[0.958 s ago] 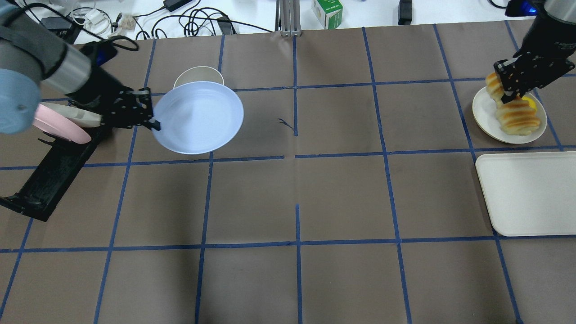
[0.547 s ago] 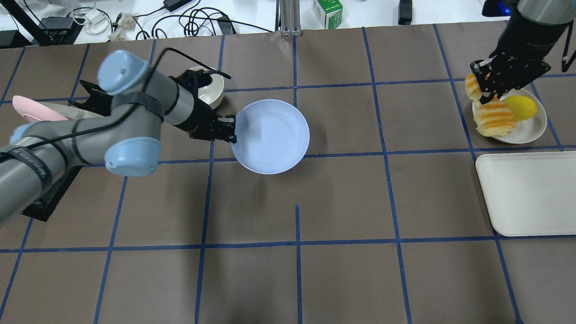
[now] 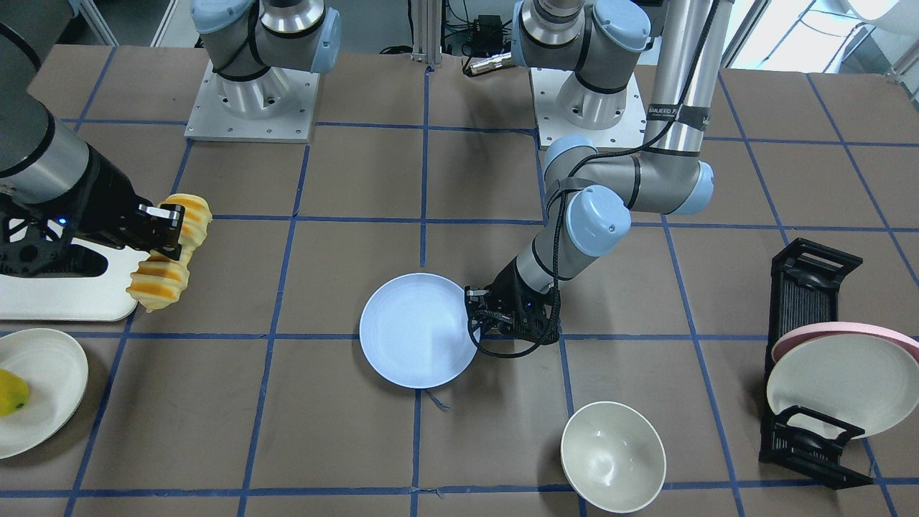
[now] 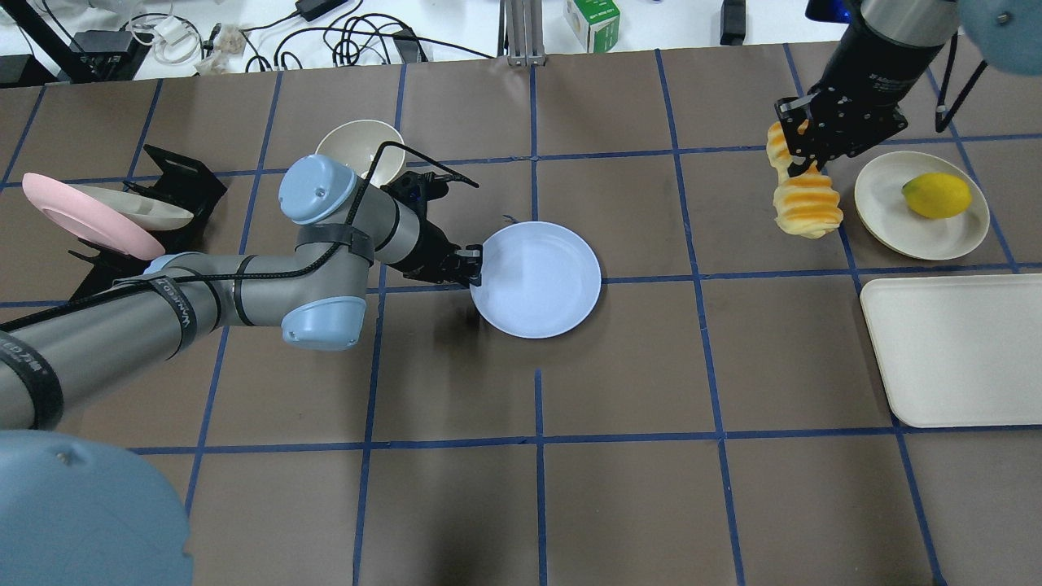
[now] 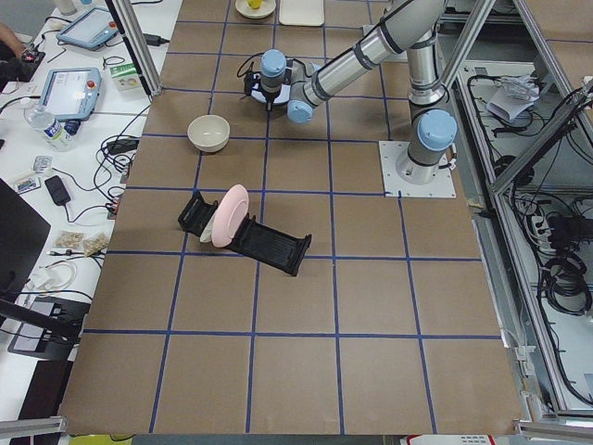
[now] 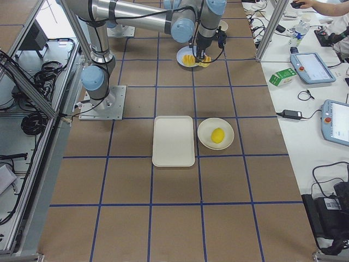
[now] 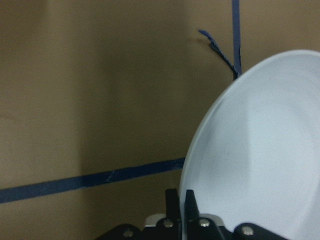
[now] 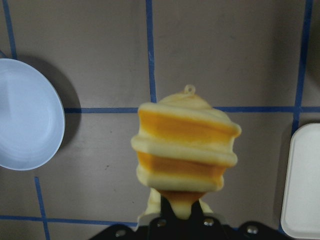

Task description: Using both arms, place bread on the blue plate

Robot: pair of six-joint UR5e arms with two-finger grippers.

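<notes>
The blue plate (image 4: 541, 281) lies low over the table's middle, level; it also shows in the front view (image 3: 416, 330) and the left wrist view (image 7: 260, 150). I cannot tell if it touches the table. My left gripper (image 4: 475, 273) is shut on the plate's left rim (image 3: 475, 327). My right gripper (image 4: 802, 159) is shut on the upper part of the bread (image 4: 802, 203), an orange-and-yellow ridged loaf that hangs in the air, right of the blue plate. The right wrist view shows the bread (image 8: 185, 150) dangling over bare table with the blue plate (image 8: 25, 115) off to the side.
A cream plate (image 4: 883, 216) with a yellow-green fruit (image 4: 936, 195) sits at the far right. A white tray (image 4: 952, 350) lies nearer than it. A cream bowl (image 4: 358, 146) stands behind my left arm. A black rack (image 4: 175, 175) at the left holds a pink plate (image 4: 81, 216) and a cream one.
My left arm carried the blue plate from the rack side rightward to the table's middle and lowered it. My right gripper lifted the bread off the cream plate and moved it left, uncovering the fruit.
</notes>
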